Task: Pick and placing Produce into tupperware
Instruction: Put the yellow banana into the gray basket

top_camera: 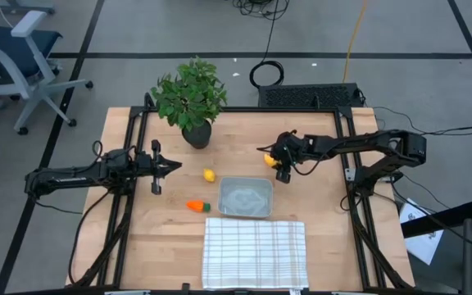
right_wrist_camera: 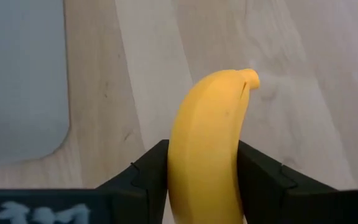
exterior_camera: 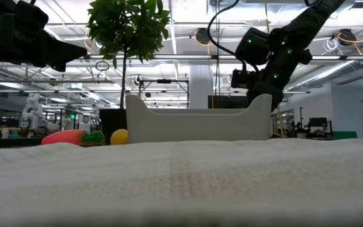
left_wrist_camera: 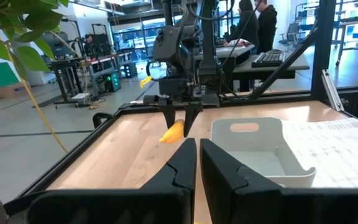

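The right gripper (top_camera: 280,166) pinches the banana (right_wrist_camera: 211,149) above the counter (top_camera: 326,238), beside the far right corner of the clear tupperware (top_camera: 245,197). The container lies toward the left arm, so the carry must cross its rim. The left gripper (top_camera: 170,168), fingers nearly together, waits near the lemon (top_camera: 209,174), with the carrot (top_camera: 196,206) just beyond.

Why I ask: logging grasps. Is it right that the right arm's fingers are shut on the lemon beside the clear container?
Not the lemon. The right gripper is shut on the banana, as the right wrist view shows. The lemon lies on the table by the tupperware, untouched.
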You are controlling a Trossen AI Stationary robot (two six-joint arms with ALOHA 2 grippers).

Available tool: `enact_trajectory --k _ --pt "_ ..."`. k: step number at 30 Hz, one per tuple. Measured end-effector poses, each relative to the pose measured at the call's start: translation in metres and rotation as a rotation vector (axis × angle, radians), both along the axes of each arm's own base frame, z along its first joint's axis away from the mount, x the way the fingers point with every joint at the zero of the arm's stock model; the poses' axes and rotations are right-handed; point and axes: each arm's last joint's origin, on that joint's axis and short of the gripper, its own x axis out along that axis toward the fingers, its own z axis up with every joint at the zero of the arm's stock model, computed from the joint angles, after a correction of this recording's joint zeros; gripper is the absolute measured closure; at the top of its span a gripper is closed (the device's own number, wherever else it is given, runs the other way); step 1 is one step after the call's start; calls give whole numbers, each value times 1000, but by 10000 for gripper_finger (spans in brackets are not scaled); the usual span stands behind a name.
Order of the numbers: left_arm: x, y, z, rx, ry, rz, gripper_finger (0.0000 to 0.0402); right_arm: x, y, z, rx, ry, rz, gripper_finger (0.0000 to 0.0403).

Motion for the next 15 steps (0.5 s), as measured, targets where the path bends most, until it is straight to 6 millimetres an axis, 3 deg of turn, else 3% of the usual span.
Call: enact_trajectory --k 15 --pt "0 0 0 -2 0 0 376 14 -3 28 -29 -9 37 255"
